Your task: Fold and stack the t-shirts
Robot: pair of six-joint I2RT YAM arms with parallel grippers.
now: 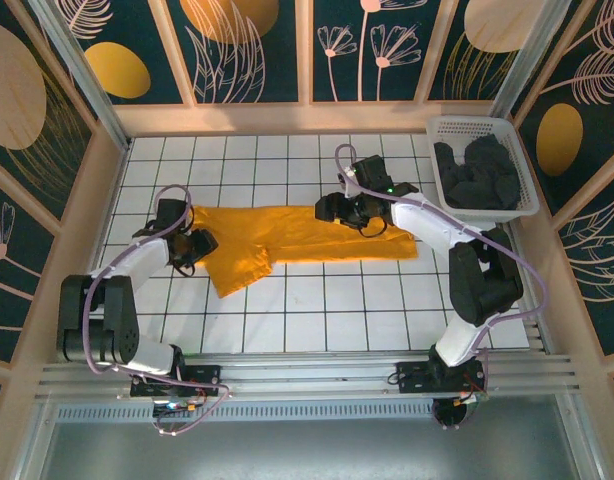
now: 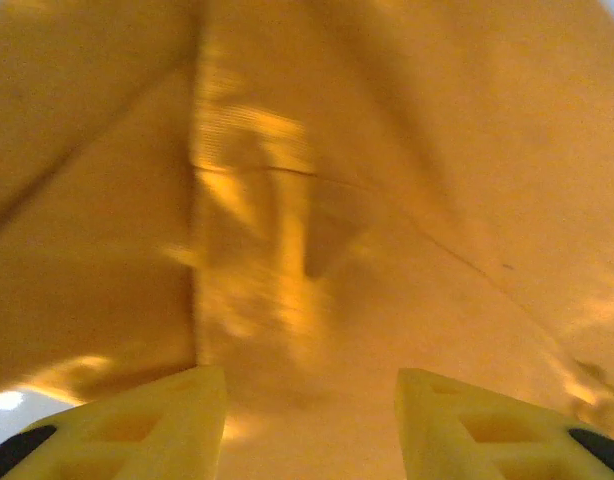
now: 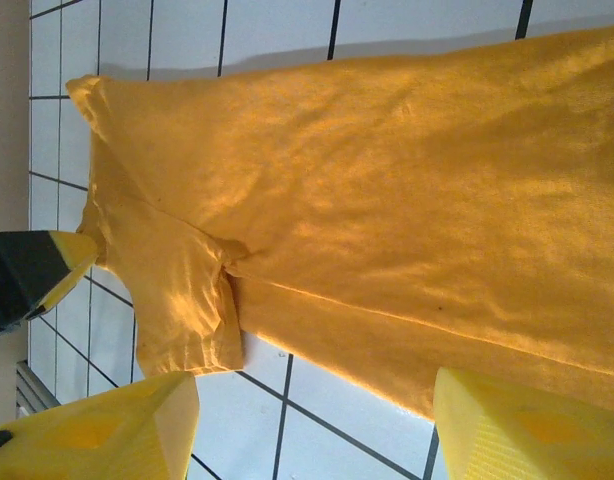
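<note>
**Squaring up the mustard t-shirt point(image 1: 307, 238) for its fold**

Both claws stand open. Your left gripper point(image 2: 312, 410) has cloth pressed close ahead of its spread fingers, and your right gripper point(image 3: 317, 400) hovers with the shirt beneath and ahead. Pinch a single layer at each end and pull evenly. Bare table point(image 1: 317, 310) lies nearside of both. The basket point(image 1: 484, 125) of dark t-shirts point(image 1: 477, 175) sits behind the right claw.

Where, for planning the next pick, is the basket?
Top view: the basket sits at the table's far right corner, holding dark shirts, beyond the yellow shirt's right end.
</note>
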